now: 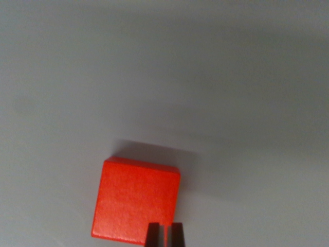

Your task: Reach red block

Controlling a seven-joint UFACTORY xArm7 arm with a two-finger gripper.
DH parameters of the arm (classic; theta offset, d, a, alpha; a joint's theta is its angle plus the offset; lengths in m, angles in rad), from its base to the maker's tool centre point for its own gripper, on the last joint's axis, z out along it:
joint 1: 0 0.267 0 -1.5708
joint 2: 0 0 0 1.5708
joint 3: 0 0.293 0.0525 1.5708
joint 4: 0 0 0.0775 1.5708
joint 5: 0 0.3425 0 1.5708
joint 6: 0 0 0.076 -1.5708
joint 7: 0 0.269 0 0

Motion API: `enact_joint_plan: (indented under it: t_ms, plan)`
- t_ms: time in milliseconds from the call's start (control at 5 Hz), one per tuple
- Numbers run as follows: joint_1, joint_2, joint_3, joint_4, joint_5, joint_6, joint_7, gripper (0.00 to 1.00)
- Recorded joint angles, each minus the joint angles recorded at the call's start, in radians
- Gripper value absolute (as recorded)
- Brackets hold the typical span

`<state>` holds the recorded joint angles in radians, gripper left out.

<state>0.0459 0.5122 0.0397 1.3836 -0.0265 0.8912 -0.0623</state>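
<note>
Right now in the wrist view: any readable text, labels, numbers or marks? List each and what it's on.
None. The red block shows a plain top face, no print or label.
The grey surface is bare, no markings.
The hand fingertips at the bottom edge carry no visible text.

Only the tips of the gripper (165,235) showed, rising from the bottom edge of the wrist view a little right of centre. 2 dark fingers (153,235) stood upright and parallel, set almost together, with just 1 thin pale slit between them. Taking the red block (136,200) as the landmark, the tips overlapped its lower right corner in the picture; whether they touched it could not be told. The jaws gripped nothing visible. No wrist or arm beyond these tips came into view.
</note>
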Motion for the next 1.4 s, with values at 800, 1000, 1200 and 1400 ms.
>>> enact_joint_plan:
  t_ms: [800, 1000, 1200, 1400]
  plan:
    - [0.0062, 0.034, 0.006, -0.01, 0.0014, -0.047, -0.005, 0.0]
    - [0.0082, 0.045, 0.007, -0.013, 0.0018, -0.063, -0.007, 0.0]
    - [0.0082, 0.045, 0.007, -0.013, 0.0018, -0.063, -0.007, 0.0]
    - [0.0093, 0.051, 0.008, -0.015, 0.0021, -0.071, -0.008, 0.0]
